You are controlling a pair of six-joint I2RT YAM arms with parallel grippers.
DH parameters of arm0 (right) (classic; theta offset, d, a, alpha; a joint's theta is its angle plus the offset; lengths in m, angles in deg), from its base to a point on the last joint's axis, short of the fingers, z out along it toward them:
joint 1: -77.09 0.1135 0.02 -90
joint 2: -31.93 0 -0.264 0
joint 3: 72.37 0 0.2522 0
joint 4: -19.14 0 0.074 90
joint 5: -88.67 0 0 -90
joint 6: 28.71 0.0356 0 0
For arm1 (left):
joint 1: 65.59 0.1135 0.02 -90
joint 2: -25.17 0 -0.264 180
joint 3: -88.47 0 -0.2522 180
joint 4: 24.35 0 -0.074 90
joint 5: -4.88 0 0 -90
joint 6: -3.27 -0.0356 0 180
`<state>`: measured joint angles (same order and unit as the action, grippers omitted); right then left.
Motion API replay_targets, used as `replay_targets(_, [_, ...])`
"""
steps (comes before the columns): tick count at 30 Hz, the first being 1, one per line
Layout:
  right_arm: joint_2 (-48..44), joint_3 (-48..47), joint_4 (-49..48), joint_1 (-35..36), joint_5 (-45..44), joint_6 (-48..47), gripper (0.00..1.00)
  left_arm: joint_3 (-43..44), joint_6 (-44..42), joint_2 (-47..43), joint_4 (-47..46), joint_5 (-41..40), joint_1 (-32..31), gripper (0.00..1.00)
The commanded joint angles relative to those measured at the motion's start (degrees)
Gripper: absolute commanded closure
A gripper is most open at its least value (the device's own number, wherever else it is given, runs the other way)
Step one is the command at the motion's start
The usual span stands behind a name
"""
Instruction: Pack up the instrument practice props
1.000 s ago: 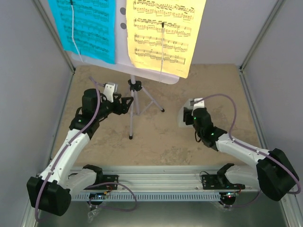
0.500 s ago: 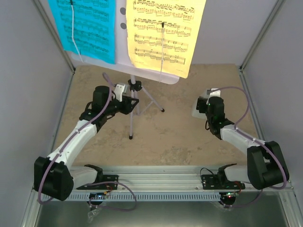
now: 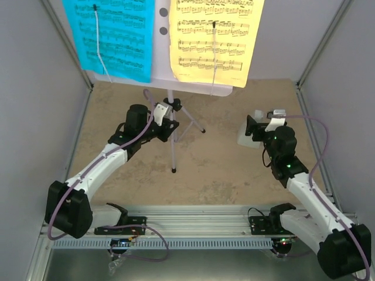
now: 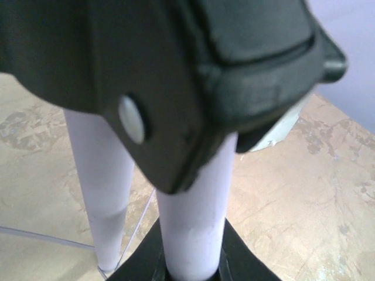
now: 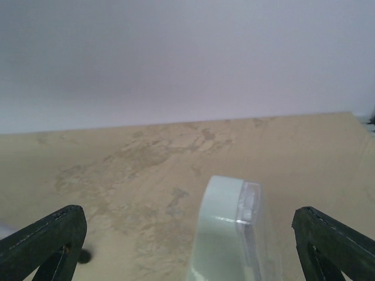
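Observation:
The white music stand [image 3: 193, 88] rises on a thin tripod at the back centre. It carries the cyan sheet [image 3: 117, 35] on the left and the yellow sheet [image 3: 214, 35] on the right. My left gripper [image 3: 170, 122] is shut on the stand's white pole [image 4: 193, 234], just under the black tripod hub [image 4: 176, 76]. A white leg [image 4: 96, 193] slants beside it. The pale grey metronome [image 3: 245, 137] stands on the floor at the right. My right gripper [image 5: 187, 246] is open, its fingers [image 5: 41, 243] wide and clear of the metronome [image 5: 228, 234].
Grey walls close in the left, right and back sides. Tripod legs [image 3: 196, 124] spread over the beige floor [image 3: 222, 170]. An aluminium rail [image 3: 199, 225] with the arm bases runs along the near edge.
My left gripper moved right and closed on the stand's pole; the stand and sheets shifted a little to the right. My right gripper swung right toward the back and opened wider, clear of the metronome.

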<state>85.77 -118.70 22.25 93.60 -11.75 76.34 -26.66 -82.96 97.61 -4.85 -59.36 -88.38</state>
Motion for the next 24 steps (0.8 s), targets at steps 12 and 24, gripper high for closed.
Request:
replay_targets(12, [-20.32,-14.46,28.22,-0.25,14.22,7.79,0.02,15.86,-0.24,17.55,-6.17,7.1,-5.94,1.0])
replay_targets(24, [-21.52,-25.41,33.8,-0.26,17.53,9.54,0.03,17.48,2.25,13.63,-0.3,-1.68,-5.95,0.16])
